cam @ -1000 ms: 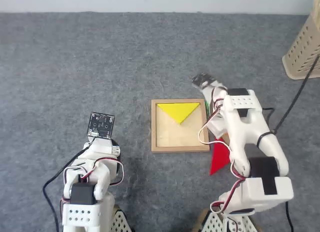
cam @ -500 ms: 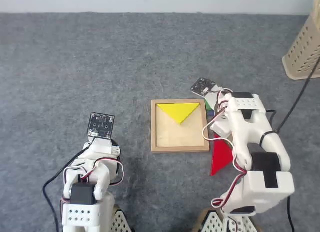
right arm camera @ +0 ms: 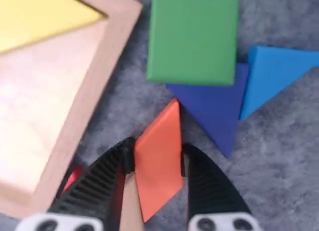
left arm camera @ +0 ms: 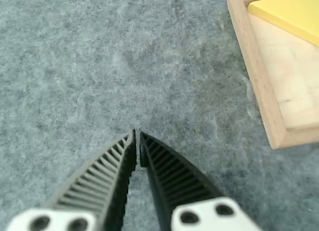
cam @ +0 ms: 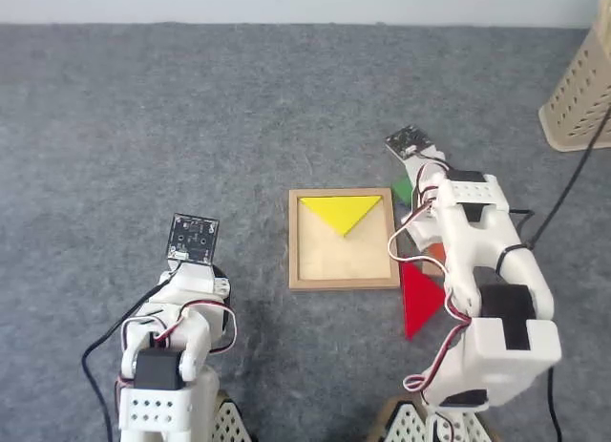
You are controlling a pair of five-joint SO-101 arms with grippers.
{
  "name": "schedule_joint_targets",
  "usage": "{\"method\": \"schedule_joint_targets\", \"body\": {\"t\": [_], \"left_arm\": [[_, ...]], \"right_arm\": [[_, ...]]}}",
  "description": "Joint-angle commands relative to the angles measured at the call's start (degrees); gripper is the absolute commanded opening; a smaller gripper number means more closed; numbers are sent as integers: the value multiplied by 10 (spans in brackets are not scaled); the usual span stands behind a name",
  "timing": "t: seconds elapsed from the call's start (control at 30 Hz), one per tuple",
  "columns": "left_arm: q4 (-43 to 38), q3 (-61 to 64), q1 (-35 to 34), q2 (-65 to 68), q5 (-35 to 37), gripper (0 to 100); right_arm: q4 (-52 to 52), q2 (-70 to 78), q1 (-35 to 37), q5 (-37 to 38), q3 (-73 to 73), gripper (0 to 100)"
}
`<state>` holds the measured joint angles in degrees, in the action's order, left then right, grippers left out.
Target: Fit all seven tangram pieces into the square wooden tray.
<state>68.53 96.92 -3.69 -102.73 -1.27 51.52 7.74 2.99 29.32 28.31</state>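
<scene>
The square wooden tray (cam: 297, 242) (right arm camera: 99, 81) (left arm camera: 259, 76) lies mid-table with a yellow triangle (cam: 341, 211) (right arm camera: 40, 16) in its far part. Loose pieces sit just right of it: a green square (right arm camera: 192, 39) (cam: 402, 191), a dark blue triangle (right arm camera: 217, 106), a light blue triangle (right arm camera: 271, 71), a red triangle (cam: 420, 299) and an orange parallelogram (right arm camera: 159, 161) (cam: 434, 254). My right gripper (right arm camera: 155, 148) is shut on the orange piece, one finger against each long side. My left gripper (left arm camera: 137, 136) hovers shut and empty over the carpet, left of the tray's near corner.
Grey carpet covers the whole table. A beige perforated container (cam: 578, 89) stands at the back right, with a black cable (cam: 563, 189) running toward the right arm (cam: 477, 261). The left arm (cam: 181, 318) stays at the front left.
The right arm's wrist has swung right, off the tray's far right corner and over the loose pieces. The left arm has not moved.
</scene>
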Motion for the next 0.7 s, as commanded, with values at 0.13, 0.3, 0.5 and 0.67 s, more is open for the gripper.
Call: {"method": "schedule_joint_targets", "body": {"t": [0.13, 0.3, 0.5, 0.67], "left_arm": [[3, -3, -3, -2, 5, 11], [3, -3, -3, -2, 5, 11], [3, -3, -3, -2, 5, 11], [3, -3, -3, -2, 5, 11]], "right_arm": [[55, -171, 6, -92, -17, 9], [98, -227, 31, -107, -17, 9], [122, -233, 130, -105, -15, 11], [116, -233, 201, -107, -17, 11]]}}
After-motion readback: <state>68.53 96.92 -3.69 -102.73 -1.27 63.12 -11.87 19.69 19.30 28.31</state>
